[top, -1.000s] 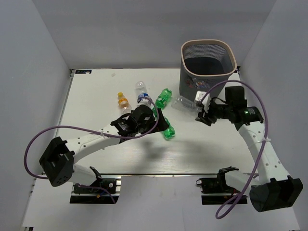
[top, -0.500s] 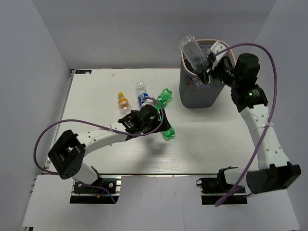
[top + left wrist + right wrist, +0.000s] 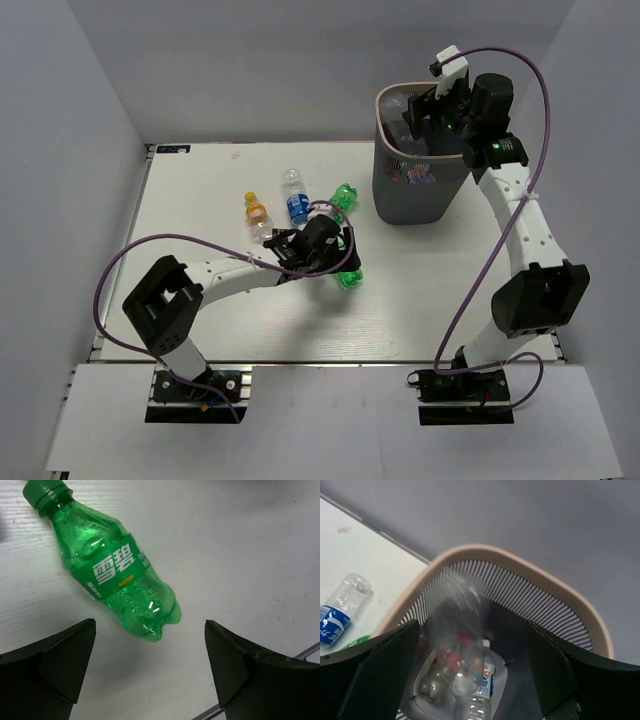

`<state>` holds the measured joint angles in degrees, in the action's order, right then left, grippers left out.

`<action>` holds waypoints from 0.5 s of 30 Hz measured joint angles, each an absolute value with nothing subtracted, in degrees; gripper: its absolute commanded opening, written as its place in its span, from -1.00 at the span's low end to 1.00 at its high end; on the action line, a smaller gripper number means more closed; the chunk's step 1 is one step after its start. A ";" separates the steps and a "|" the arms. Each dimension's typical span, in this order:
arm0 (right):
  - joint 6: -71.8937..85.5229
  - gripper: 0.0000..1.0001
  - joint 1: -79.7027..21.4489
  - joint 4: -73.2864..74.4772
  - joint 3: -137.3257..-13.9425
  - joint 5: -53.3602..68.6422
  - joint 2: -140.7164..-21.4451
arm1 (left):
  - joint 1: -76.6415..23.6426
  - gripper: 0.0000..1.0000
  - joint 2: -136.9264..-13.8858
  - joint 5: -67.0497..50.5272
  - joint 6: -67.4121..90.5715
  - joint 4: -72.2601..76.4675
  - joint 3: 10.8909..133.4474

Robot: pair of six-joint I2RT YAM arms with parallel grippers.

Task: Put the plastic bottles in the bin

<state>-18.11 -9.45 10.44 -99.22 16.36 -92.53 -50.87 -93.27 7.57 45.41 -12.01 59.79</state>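
My right gripper (image 3: pixel 422 112) hangs open over the bin (image 3: pixel 405 200), a dark grey mesh wastebasket with a beige rim (image 3: pixel 520 565). A clear bottle (image 3: pixel 454 611), blurred by motion, is falling between its spread fingers. Several bottles (image 3: pixel 475 685) lie at the bottom. My left gripper (image 3: pixel 342 260) is open and empty just above the table. A green bottle (image 3: pixel 115 570) lies flat just beyond its fingertips (image 3: pixel 75 650), also seen from above (image 3: pixel 351 279). On the table lie another green bottle (image 3: pixel 342 200), a clear blue-labelled one (image 3: pixel 295 205) and an orange one (image 3: pixel 256 212).
Grey walls close in the white table (image 3: pixel 200 190) on three sides. The bin stands at the back right corner. The blue-labelled bottle also shows in the right wrist view (image 3: pixel 337 615). A metal edge strip (image 3: pixel 305 655) runs at the table's near side.
My right arm lifted the clear bottle from the table beside the bin to above it and opened; the bottle is dropping in. My left gripper shifted right toward the near green bottle.
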 measured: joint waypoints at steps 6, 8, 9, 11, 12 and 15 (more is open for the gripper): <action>-15.44 0.81 -6.74 12.49 -99.13 16.23 -93.91 | -51.44 0.98 -96.55 10.28 44.16 -12.38 62.35; -14.72 0.81 -5.87 12.45 -98.52 16.75 -93.03 | -51.92 0.98 -98.04 11.42 43.97 -13.02 63.16; -14.31 0.81 -5.48 12.67 -97.91 17.08 -92.27 | -52.07 0.98 -98.76 11.81 43.92 -13.34 63.53; -13.65 0.81 -4.73 12.86 -95.55 18.06 -89.84 | -52.42 0.98 -100.66 12.88 43.90 -14.55 64.97; -13.45 0.81 -4.38 12.99 -94.24 18.46 -88.42 | -52.66 0.98 -101.65 13.26 43.88 -15.07 65.71; -12.49 0.81 -3.64 12.99 -89.23 19.68 -83.22 | -53.08 0.98 -105.30 15.07 43.75 -17.47 69.43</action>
<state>-12.49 -3.64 12.99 -89.23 19.68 -83.22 -53.08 -105.30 15.07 43.75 -17.47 69.43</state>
